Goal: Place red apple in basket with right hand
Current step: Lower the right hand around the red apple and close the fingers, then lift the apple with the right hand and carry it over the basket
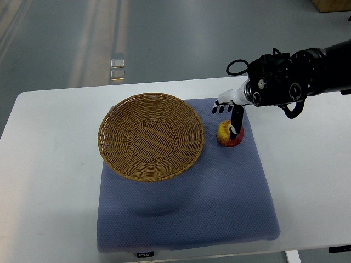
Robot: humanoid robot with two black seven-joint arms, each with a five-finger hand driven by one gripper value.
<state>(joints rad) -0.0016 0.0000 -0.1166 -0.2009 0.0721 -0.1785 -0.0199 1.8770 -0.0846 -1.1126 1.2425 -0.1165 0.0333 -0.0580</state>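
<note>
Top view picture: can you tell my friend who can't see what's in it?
A robot's right hand reaches down onto a red apple sitting on a blue mat, its grip unclear. An empty wicker basket sits just left of the apple, on a white table.

**Count of things on the table**

One table (49, 181) carries everything, white-topped. On it lies one blue mat (219, 208), filling the middle toward 6 o'clock. One woven basket (151, 137) sits on the mat, round and tan, toward 9 o'clock of the mat's middle. One red apple (230, 135), with yellow patches, rests on the mat at 3 o'clock from the basket. One robot hand (233, 112), the right, reaches in from 2 o'clock, on one black arm (307, 71). One small label (145, 254) shows on the mat's edge at 6 o'clock. Beyond the table, at 12 o'clock, one small pale object (117, 67) lies on the grey floor (192, 33); its kind cannot be told.
</note>
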